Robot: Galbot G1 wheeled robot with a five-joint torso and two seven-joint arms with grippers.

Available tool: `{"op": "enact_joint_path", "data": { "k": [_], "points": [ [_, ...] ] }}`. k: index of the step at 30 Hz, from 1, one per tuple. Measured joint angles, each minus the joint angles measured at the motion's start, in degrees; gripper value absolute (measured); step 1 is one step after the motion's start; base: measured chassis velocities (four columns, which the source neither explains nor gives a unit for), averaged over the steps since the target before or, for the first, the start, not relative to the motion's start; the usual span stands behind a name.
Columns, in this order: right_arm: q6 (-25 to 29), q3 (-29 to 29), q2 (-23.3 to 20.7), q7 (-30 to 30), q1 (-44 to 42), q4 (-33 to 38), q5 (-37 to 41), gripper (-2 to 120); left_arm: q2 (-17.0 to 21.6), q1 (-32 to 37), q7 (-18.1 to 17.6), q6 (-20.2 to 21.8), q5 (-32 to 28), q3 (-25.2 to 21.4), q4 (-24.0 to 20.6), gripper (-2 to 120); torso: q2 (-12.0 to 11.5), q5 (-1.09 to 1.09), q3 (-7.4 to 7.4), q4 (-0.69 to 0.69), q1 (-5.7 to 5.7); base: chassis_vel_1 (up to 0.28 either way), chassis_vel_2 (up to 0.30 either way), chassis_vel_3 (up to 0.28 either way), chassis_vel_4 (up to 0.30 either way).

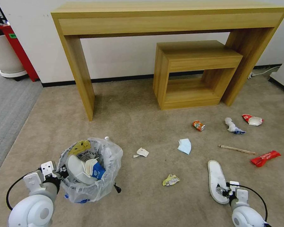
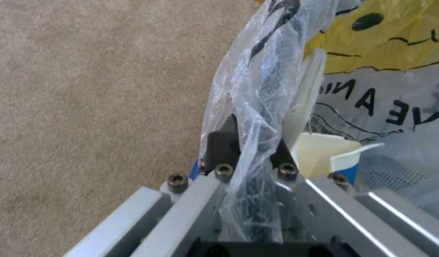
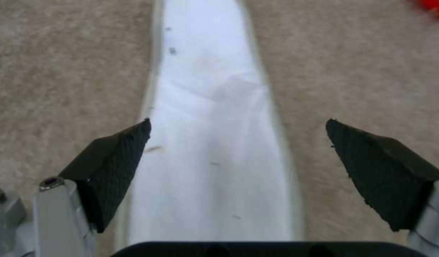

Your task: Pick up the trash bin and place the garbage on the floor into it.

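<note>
The head view looks forward and down across the carpet (image 1: 142, 126) toward the wooden desk (image 1: 167, 22). The left wrist view sits tight against the trash bin (image 2: 267, 89), which the head view shows in front of the desk. The right wrist view faces down, close over the white slipper (image 3: 210, 142), also seen in the head view.

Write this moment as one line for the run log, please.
left gripper: shut on trash bin rim | right gripper: open, jaws either side of white slipper | slipper on carpet
</note>
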Motion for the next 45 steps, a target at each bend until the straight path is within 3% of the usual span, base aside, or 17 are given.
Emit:
{"op": "enact_joint_path", "data": {
  "k": [5, 12, 21, 24, 26, 27, 30, 31, 36, 40, 44, 45],
  "points": [
    [1.3, -1.3, 1.4, -0.4, 1.6, -2.6, -1.5, 89, 0.0, 0.1, 0.0, -0.2, 0.0, -0.1, 0.0, 1, 0.0, 0.01, 0.00, 0.00, 0.00, 0.000, 0.000, 0.000, 0.000],
    [3.8, -1.1, 2.2, -1.7, 2.3, -6.9, -3.7, 73, 0.2, -0.4, 0.0, -0.5, -0.2, 0.0, 0.9, 1, 0.0, 0.01, 0.00, -0.01, 0.00, 0.000, 0.000, 0.000, 0.000],
    [6.5, -0.8, 3.2, -3.5, 2.9, -10.3, -6.8, 42, -0.1, -1.2, -0.1, -0.5, -0.3, 1.3, 1.3, 1, 0.0, 0.01, 0.00, -0.01, 0.00, 0.000, 0.000, 0.000, 0.000],
    [7.7, -1.3, 3.5, -4.4, 3.1, -11.0, -8.2, 26, -0.2, -1.2, -0.1, -0.6, -0.4, 1.4, 1.2, 1, 0.0, 0.01, 0.00, -0.01, 0.00, 0.000, 0.000, 0.000, 0.000],
    [8.0, -1.3, 3.5, -4.6, 3.1, -11.1, -8.4, 25, -0.2, -1.2, -0.1, -0.6, -0.4, 1.4, 1.1, 1, 0.0, 0.01, 0.00, -0.01, 0.00, 0.000, 0.000, 0.000, 0.000],
    [9.7, -1.6, 3.5, -5.9, 3.3, -11.2, -9.0, 16, -0.1, -1.2, -0.1, -0.7, -0.5, 1.4, 1.1, 1, 0.0, 0.01, 0.00, -0.01, 0.00, 0.000, 0.000, 0.000, 0.000],
    [11.8, -1.7, 3.5, -7.9, 3.4, -11.1, -9.1, 10, 0.0, -1.3, -0.1, -0.7, -0.5, 1.2, 1.1, 1, 0.0, 0.01, 0.00, -0.01, 0.00, 0.000, 0.000, 0.000, 0.000],
    [13.7, -1.7, 3.2, -9.9, 3.5, -10.3, -8.8, 2, 0.1, -1.3, -0.1, -0.7, -0.6, 1.2, 1.1, 1, 0.0, 0.02, 0.00, -0.01, 0.00, 0.000, 0.000, 0.000, 0.000],
    [20.0, -0.9, 2.7, -15.6, 4.1, -8.2, -8.5, 0, 0.1, -1.4, -0.1, -0.7, -0.8, 1.2, 1.1, 1, 0.0, 0.01, 0.00, -0.01, 0.00, 0.000, 0.000, 0.000, 0.000],
    [25.8, 0.4, 0.4, -22.2, 5.5, 2.2, -6.2, 0, 0.0, -1.2, -0.1, -0.4, -0.9, 1.5, 0.3, 1, 0.0, 0.00, 0.00, 0.00, 0.00, 0.000, 0.000, 0.000, 0.000],
    [27.5, 0.3, -0.8, -24.4, 7.3, 7.3, -5.3, 0, 0.0, -1.0, -0.3, -0.1, -1.2, 1.7, -0.2, 1, 0.0, 0.00, 0.00, -0.01, 0.00, 0.000, 0.000, 0.000, 0.000],
    [28.9, -1.1, -2.0, -26.1, 10.0, 12.2, -4.2, 0, -0.1, -0.8, -0.4, 0.2, -1.6, 2.1, -1.1, 1, 0.0, -0.01, 0.01, -0.01, 0.00, 0.000, 0.000, 0.000, 0.000]
  ]
}}
